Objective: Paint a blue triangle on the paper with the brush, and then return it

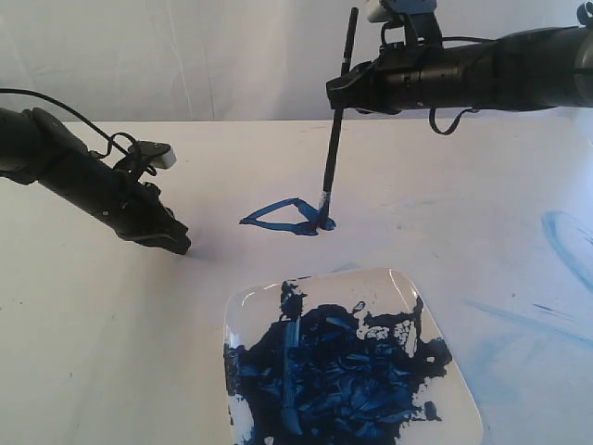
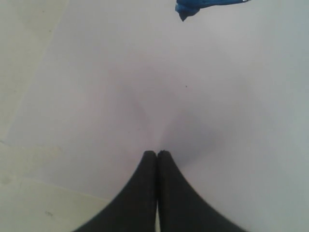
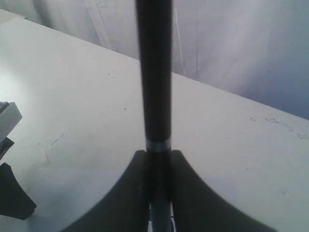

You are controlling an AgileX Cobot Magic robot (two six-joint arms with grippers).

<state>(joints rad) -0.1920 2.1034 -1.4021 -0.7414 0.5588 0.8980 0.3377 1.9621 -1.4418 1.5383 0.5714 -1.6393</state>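
Currently: my right end effector point(image 1: 339, 91) clenched on brush point(image 1: 332, 153), near upright. Bristles touch triangle point(image 1: 283, 216), right corner, on paper point(image 2: 169, 96), mid-table, behind plate point(image 1: 408, 295). Left end effector point(image 1: 176, 243) clenched, empty. Outline looks closed; I should lift straight, not drag wet lines.

Ahead of the left gripper point(image 2: 157, 153), the blue triangle point(image 2: 203, 6) is running off the picture's edge. Past the right gripper point(image 3: 158, 154), the brush point(image 3: 153, 72) is running off the bottom edge, its bristles out of view, its handle end being cropped.
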